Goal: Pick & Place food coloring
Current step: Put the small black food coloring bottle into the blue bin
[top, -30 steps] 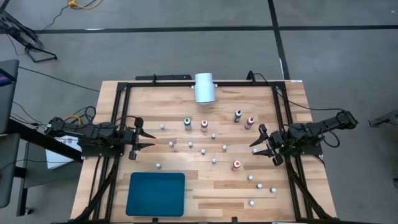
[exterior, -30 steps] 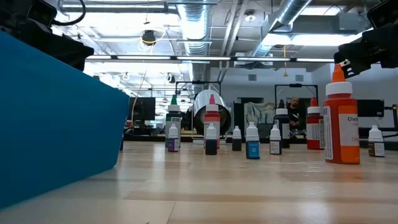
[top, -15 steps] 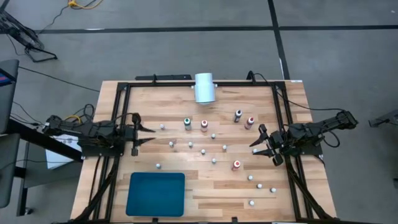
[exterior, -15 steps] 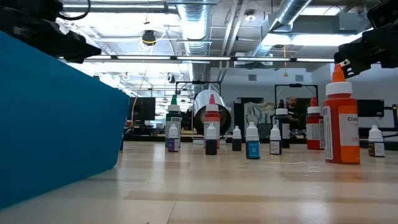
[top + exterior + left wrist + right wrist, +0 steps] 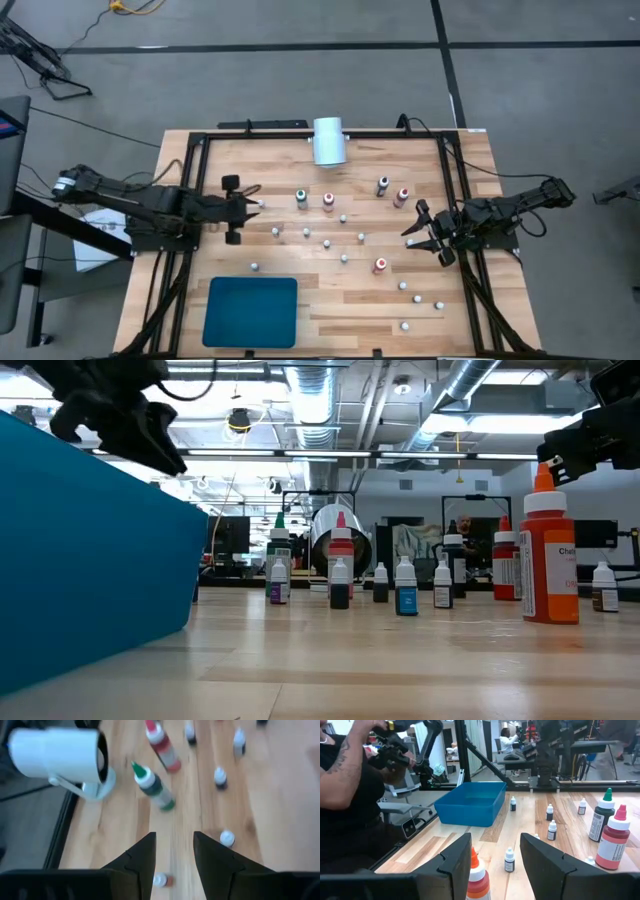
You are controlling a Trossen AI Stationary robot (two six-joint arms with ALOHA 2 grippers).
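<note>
We see a pale wooden surface (image 5: 330, 300) from above, with a flat dark teal rectangular tray (image 5: 251, 311) as our landmark near its front left corner. The food coloring, many tiny white-capped bottles (image 5: 343, 258), stands scattered well apart from the tray, spread from just behind it across to the far right. A few taller bottles stand farther back: a green one (image 5: 301, 197) and a red one (image 5: 328, 200) side by side, and an orange one (image 5: 380, 265) off to the tray's right. A large white cylinder (image 5: 328, 141) lies at the back edge, farthest from the tray.

The left gripper (image 5: 258, 204) hovers behind the tray, above a small white-capped bottle (image 5: 162, 880). Its fingers (image 5: 139, 861) are parted with nothing between them. The right gripper (image 5: 412, 224) waits well to the tray's right, near the surface's side rail, its jaws also apart and empty.

We judge the step in hand to be the left arm's approach to its first bottle. To do it well, we would centre that small bottle squarely between the fingers, come down straight so neighbours are not knocked, close gently around the body below the cap, then lift clear before carrying it toward the tray.
</note>
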